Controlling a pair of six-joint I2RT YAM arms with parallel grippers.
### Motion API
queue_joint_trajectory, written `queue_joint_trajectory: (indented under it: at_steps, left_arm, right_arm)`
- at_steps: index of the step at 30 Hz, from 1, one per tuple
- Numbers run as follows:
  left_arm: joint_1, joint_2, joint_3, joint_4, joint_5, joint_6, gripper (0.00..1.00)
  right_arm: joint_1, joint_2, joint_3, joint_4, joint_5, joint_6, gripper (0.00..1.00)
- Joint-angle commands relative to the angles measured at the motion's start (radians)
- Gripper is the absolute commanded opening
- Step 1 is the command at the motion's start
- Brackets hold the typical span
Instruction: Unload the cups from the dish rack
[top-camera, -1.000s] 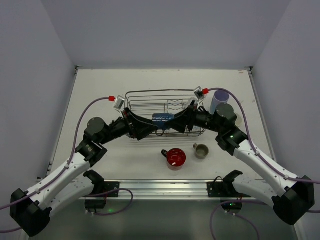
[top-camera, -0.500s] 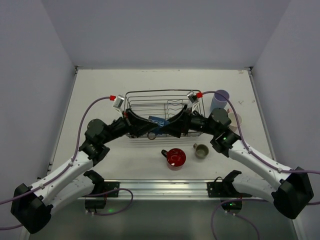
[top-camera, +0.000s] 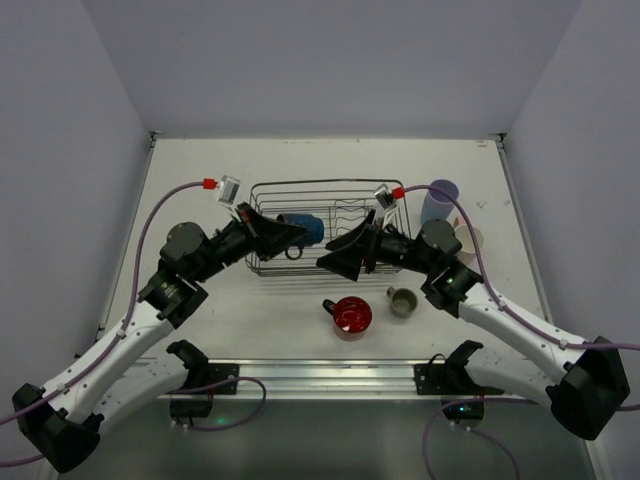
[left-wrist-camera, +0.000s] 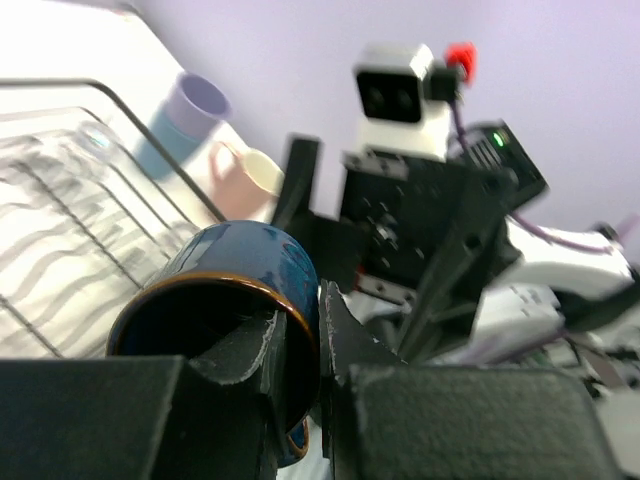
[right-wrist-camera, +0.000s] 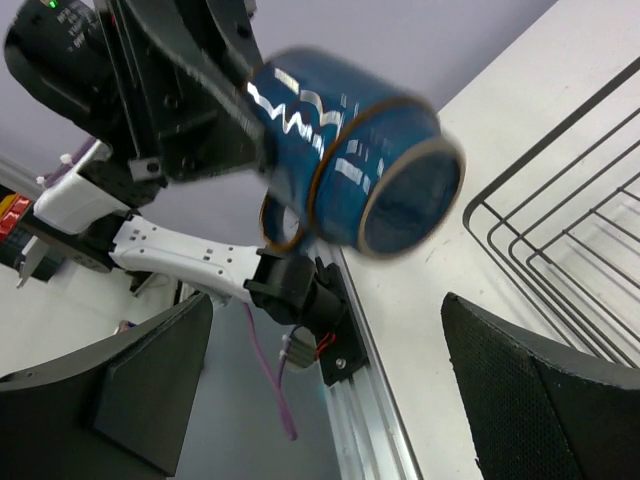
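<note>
Left gripper (left-wrist-camera: 303, 345): jaws clamped on the rim of the dark blue cup (left-wrist-camera: 245, 265), which hangs tipped on its side above the left part of the dish rack (top-camera: 330, 182). Right gripper (top-camera: 338, 258): jaws wide apart, empty, near the cup. Step in hand is probably carry-out. Next move: clear the wires and carry the cup up and away to the back-left corner. Whether any clear glass sits in the rack is too blurred to tell.

**Cup changes hands: left takes it, right lets go**

A second ago both grippers met over the near side of the dish rack (top-camera: 262, 190), with the dark blue cup (top-camera: 308, 228) between them. Now the left gripper (left-wrist-camera: 300, 335) has clamped onto the cup's rim and drawn it leftward, clear of its partner. The right gripper (top-camera: 332, 262) has sprung wide — empty — and shifted toward the rack's near edge.
</note>
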Motion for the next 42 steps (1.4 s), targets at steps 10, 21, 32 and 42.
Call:
queue_joint_trajectory:
  at_steps: [10, 21, 32, 42]
  left_arm:
    - [0.053, 0.285, 0.532, -0.655, -0.702, 0.429, 0.0]
    - [0.329, 0.603, 0.856, -0.901, -0.663, 0.512, 0.0]
    - [0.507, 0.828, 0.723, -0.807, -0.558, 0.512, 0.0]
    - [0.541, 0.942, 0.623, -0.703, -0.564, 0.503, 0.0]
  right_arm:
    - [0.004, -0.171, -0.043, -0.182, 0.116, -0.142, 0.99]
    - [0.006, -0.245, -0.07, -0.342, 0.185, -0.249, 0.99]
    - [0.004, -0.308, -0.136, -0.36, 0.204, -0.271, 0.99]
    - [0.006, -0.297, -0.144, -0.353, 0.191, -0.28, 0.99]
